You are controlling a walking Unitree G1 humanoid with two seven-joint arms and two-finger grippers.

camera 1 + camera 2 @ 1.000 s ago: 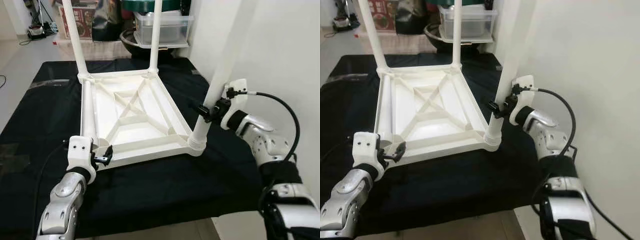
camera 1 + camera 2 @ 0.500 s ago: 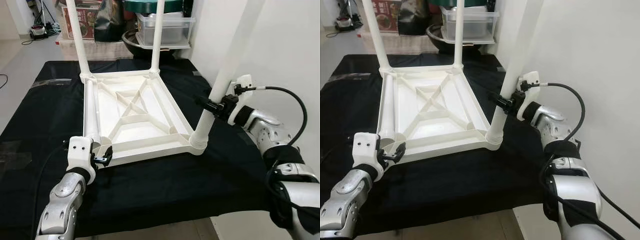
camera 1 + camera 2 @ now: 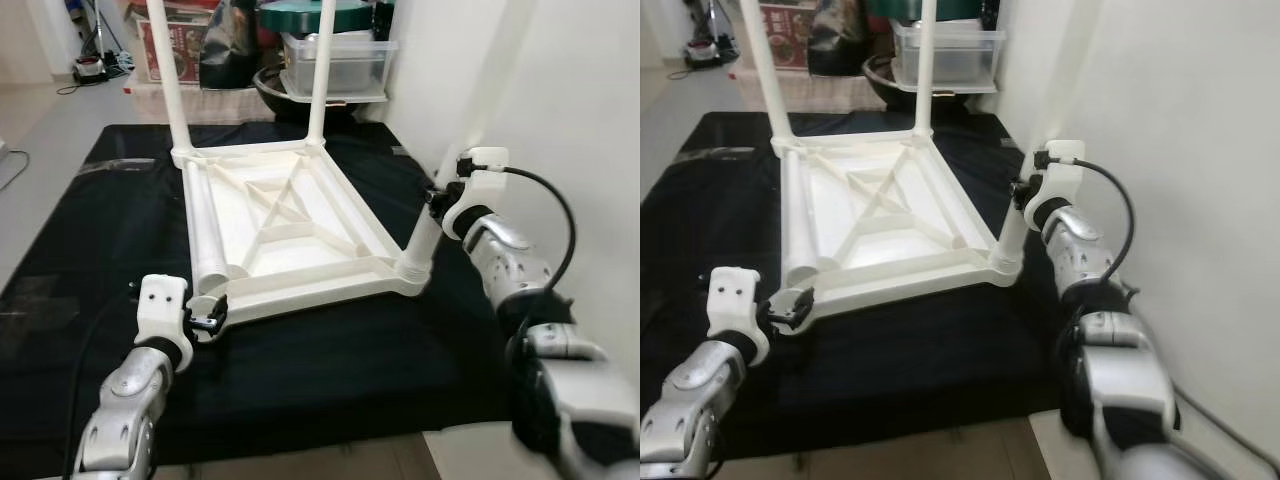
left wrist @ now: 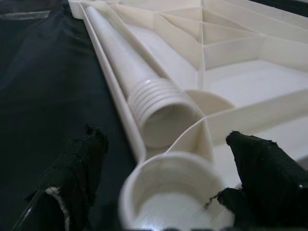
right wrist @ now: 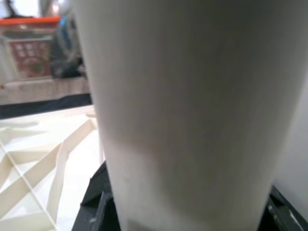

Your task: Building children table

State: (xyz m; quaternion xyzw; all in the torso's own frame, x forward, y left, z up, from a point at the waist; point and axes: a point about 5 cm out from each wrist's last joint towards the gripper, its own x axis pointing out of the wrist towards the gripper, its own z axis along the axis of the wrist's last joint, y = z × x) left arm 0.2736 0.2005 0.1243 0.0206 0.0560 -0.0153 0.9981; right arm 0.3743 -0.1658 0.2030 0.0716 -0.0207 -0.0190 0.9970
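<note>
Children's table top [image 3: 290,225] lies upside down on the black-covered desk [image 3: 90,230], ribs up, nearer the desk's right edge than its left. Two legs stand in the far corner sockets; a third leg [image 3: 470,130] sits in the near-right socket, tilted toward the wall.

Right end effector [image 3: 440,200] is clamped on that third leg low down, just above the socket. Right wrist view confirms it: black fingers [image 5: 94,192] sit either side of the white tube, which is pressed up against the lens.

Left end effector [image 3: 208,315] is at the near-left corner socket [image 4: 171,192], fingers apart, straddling the socket rim, gripping nothing.

Step in hand, by my read: seating leg three. It probably needs straightening and pushing or twisting home.

Fourth leg [image 3: 205,225] lies loose inside the top along its left rail. Left wrist view shows what the head views don't: the ribbed end [image 4: 159,103] of that leg points at the empty socket, just beside it. Next move calls for lifting it and standing it in that socket.
</note>
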